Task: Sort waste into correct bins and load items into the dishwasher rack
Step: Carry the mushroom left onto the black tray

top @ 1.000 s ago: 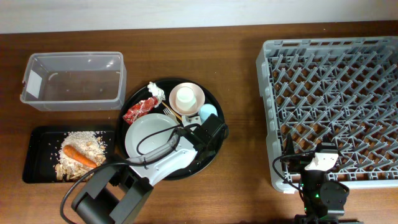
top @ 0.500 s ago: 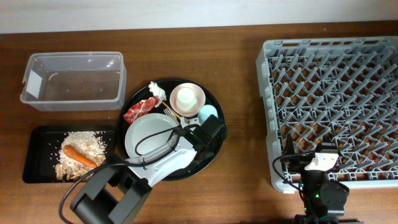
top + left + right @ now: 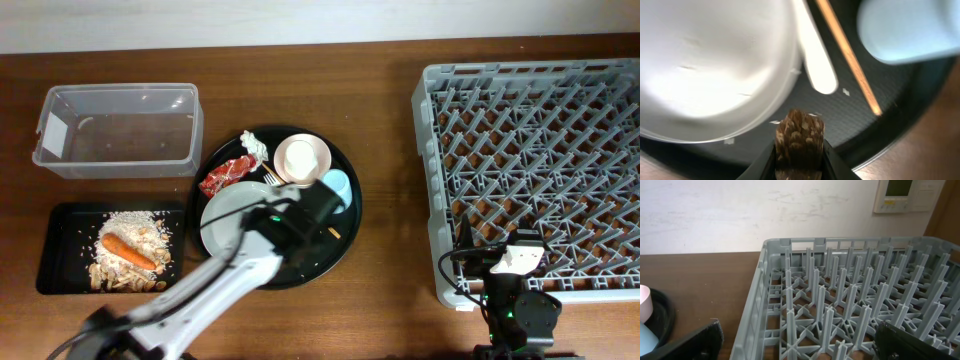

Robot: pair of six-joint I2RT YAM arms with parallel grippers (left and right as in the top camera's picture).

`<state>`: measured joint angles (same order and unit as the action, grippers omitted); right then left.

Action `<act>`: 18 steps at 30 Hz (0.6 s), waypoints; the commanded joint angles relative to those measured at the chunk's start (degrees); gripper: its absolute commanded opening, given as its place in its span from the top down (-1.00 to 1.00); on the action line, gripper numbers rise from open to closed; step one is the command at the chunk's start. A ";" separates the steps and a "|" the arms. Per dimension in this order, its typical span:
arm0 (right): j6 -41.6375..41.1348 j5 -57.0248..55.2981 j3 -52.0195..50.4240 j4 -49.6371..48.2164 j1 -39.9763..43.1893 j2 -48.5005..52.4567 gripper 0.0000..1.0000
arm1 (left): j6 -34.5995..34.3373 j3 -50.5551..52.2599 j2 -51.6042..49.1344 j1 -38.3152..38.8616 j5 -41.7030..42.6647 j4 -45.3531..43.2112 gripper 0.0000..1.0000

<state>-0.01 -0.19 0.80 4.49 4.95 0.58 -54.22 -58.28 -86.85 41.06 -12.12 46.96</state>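
Clear tub (image 3: 118,130): table's ten o'clock.
Shallow black tray (image 3: 60,225), eight o'clock: rice (image 3: 135,232), carrot (image 3: 128,249).
Round black tray (image 3: 346,235): plate (image 3: 225,215) at nine, red wrapper (image 3: 225,176) ten, tissue (image 3: 254,146) eleven, bowl (image 3: 301,158) one, cup (image 3: 336,184) two.
Left gripper (image 3: 799,156): clenched on small dark lump (image 3: 799,132), just beside plate; fork (image 3: 815,55) and chopstick (image 3: 847,57) at its twelve.
Dishwasher rack (image 3: 540,170): three o'clock.
Right gripper (image 3: 800,345): fingers spread wide, empty, at rack's six.
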 commanded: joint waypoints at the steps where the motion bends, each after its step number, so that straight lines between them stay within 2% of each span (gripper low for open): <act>1: -0.22 -0.48 -0.48 0.17 0.37 -0.17 -0.97 | 0.09 0.04 6.95 -9.01 -3.80 3.96 0.50; 6: -0.22 -0.50 -0.48 0.17 0.37 -0.17 -0.97 | 3.04 0.07 9.42 -22.91 -4.55 6.25 0.50; 14: -0.22 -0.48 -0.48 0.17 0.37 -0.17 -0.97 | 3.08 0.11 8.92 -44.72 -5.64 6.29 0.48; 15: -0.22 -0.50 -0.48 0.17 0.37 -0.17 -0.97 | 3.08 0.11 8.92 -46.29 -5.53 6.29 0.36; 17: -0.22 -0.48 -0.48 0.17 0.37 -0.17 -0.97 | 3.08 0.11 8.81 -49.05 -5.70 6.29 0.28; 18: -0.22 -0.50 -0.48 0.17 0.37 -0.17 -0.97 | 3.08 0.11 8.63 -50.42 -5.73 6.23 0.10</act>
<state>-0.01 -0.19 0.80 4.49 4.95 0.58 -51.75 -58.28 -78.02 -5.67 -16.97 53.17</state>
